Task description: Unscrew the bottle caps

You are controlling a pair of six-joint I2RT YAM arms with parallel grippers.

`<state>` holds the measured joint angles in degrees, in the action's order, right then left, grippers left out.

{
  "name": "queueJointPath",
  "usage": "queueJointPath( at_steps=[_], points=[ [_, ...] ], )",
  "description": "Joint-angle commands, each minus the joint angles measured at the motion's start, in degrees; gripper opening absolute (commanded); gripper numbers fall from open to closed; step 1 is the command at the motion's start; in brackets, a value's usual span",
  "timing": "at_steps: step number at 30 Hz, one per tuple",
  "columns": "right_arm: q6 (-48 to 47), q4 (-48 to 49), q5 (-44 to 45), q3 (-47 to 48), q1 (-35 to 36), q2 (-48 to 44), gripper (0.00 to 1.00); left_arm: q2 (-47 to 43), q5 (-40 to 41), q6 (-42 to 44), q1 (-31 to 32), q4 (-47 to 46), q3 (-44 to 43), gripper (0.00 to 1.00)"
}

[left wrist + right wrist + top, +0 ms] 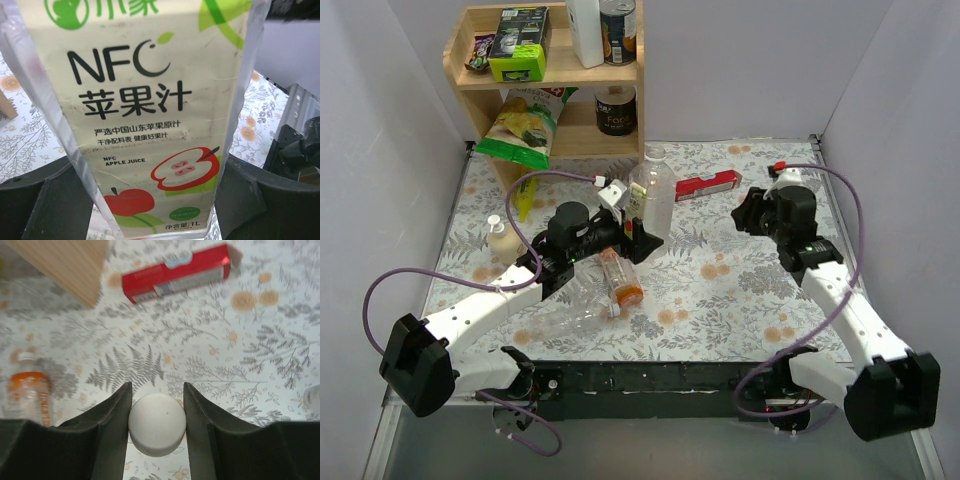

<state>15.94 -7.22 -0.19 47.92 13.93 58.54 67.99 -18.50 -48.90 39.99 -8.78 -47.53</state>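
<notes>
1. Top external view: one floral table (740, 300) carries everything. One wooden shelf (470, 70) stands at its far left corner, and nothing on it belongs to the job.
2. I count four bottles for certain. The largest, the apple juice bottle (655, 195), is held upright in the air at the far middle. The left gripper (150, 220) is clamped round its body, a jaw pressed against each side in the left wrist view. Its neck looks bare, so I judge this one done.
3. The clear bottle (565, 322) lies on its side near the left arm. I cannot tell whether it has a cap.
4. The orange bottle (618, 278) lies just beyond it, touching or very nearly. The right wrist view shows a whitish cap on its end, though blurred, so it probably remains to be opened.
5. The small pale bottle (500, 240) stands at the left edge with a whitish cap on top, so it is not yet opened.
6. One red box (708, 185) lies flat at the far side, right of the juice bottle, and plays no part.
7. I count three caps. One white cap (157, 424) is pinched between the jaws of the right gripper (157, 405), above the table on the right and well apart from the juice bottle. The other two sit on their bottles.
8. My judgement is one bottle of four opened and at least two left. The held cap is yet to be set down.
</notes>
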Motion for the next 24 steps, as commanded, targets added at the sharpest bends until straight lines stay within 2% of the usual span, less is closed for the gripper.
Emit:
queueJointPath(
  at_steps=[1, 3, 10, 14, 24],
  points=[
    [0.67, 6.60, 5.54, -4.23, -0.13, 7.36, 0.01, -1.19, 3.56, 1.62, 0.18, 0.51, -0.64, 0.24],
    [1.02, 11.07, 7.20, -5.46, -0.05, 11.23, 0.01, -1.10, 3.30, 1.71, 0.18, 0.60, -0.72, 0.24],
    [3.12, 17.32, 11.52, -4.51, -0.13, 23.62, 0.01, -0.93, 2.77, 1.53, 0.18, 0.43, -0.72, 0.24],
    [4.79, 17.16, 15.21, -0.91, -0.05, 31.26, 0.01, -1.01, 2.77, 1.79, 0.18, 0.51, -0.64, 0.24],
    [7.17, 13.56, 23.99, 9.28, -0.05, 43.40, 0.01, -1.10, 2.51, 1.97, 0.18, 0.34, -0.63, 0.24]
  ],
)
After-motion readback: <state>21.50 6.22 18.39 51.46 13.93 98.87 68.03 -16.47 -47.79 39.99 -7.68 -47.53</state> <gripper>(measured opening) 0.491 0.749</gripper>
